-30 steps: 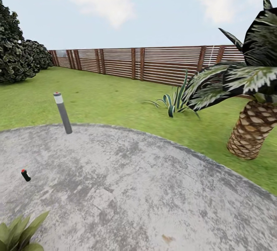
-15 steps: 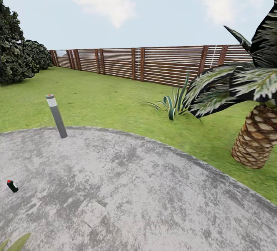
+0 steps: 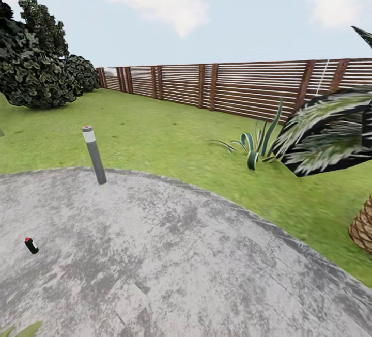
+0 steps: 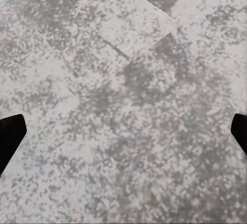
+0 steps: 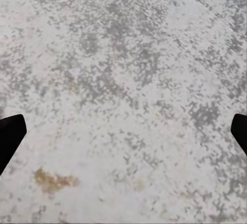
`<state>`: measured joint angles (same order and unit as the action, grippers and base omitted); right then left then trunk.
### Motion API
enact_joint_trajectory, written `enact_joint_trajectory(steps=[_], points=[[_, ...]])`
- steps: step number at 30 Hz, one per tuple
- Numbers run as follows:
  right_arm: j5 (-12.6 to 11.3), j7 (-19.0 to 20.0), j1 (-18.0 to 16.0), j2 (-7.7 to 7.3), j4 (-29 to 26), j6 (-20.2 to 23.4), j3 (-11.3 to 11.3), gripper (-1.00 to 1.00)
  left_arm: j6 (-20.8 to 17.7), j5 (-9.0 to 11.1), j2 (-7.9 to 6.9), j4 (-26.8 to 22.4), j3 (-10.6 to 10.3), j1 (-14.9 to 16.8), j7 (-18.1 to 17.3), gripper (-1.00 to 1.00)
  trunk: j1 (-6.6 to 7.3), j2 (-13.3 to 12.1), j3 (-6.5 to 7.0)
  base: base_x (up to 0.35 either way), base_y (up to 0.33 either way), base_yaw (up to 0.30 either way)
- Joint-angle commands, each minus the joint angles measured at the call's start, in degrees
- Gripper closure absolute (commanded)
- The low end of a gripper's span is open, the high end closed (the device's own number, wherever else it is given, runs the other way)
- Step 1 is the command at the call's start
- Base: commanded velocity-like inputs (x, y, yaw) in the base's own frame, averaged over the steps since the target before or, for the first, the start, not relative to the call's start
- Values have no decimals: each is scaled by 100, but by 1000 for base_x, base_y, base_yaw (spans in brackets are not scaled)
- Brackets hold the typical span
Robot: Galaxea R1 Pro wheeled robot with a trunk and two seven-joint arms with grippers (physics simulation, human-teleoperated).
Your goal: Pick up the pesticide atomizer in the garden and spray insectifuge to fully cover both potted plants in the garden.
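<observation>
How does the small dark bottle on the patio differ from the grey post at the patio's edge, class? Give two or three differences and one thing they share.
The pesticide atomizer is far smaller than the grey post. The atomizer is dark; the post is grey with a pale band near its top. The atomizer sits well inside the stone patio; the post stands at its rim by the lawn. Both look slightly tilted and carry a red top.

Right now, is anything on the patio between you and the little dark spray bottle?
Nothing visible is. The atomizer stands alone on the stone patio, with bare paving on the near side. The grey bollard light stands well beyond it at the lawn edge.
</observation>
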<state>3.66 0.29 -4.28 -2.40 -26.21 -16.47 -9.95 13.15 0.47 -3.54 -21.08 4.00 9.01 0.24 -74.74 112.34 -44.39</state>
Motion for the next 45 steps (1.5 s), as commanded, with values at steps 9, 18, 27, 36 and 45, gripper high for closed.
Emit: enact_joint_trajectory(steps=[9,18,27,36,45], points=[[39,7,-3,3,2,-22,-24,-100,332,6,3,14,81,5,2,-100,-3,2,-5,338,-134,278],[38,7,-3,3,9,-17,-24,-100,345,6,3,11,85,5,7,-100,-3,2,-5,338,-115,278],[45,7,-3,4,10,-19,-21,-100,354,13,3,8,92,5,11,-100,-3,2,-5,339,-20,278],[47,7,-3,5,2,-20,-24,-100,355,15,2,8,92,5,11,-100,-3,2,-5,340,-1,278],[46,7,-3,4,1,-18,-20,-100,355,15,3,8,92,5,11,-100,-3,2,-5,340,0,278]])
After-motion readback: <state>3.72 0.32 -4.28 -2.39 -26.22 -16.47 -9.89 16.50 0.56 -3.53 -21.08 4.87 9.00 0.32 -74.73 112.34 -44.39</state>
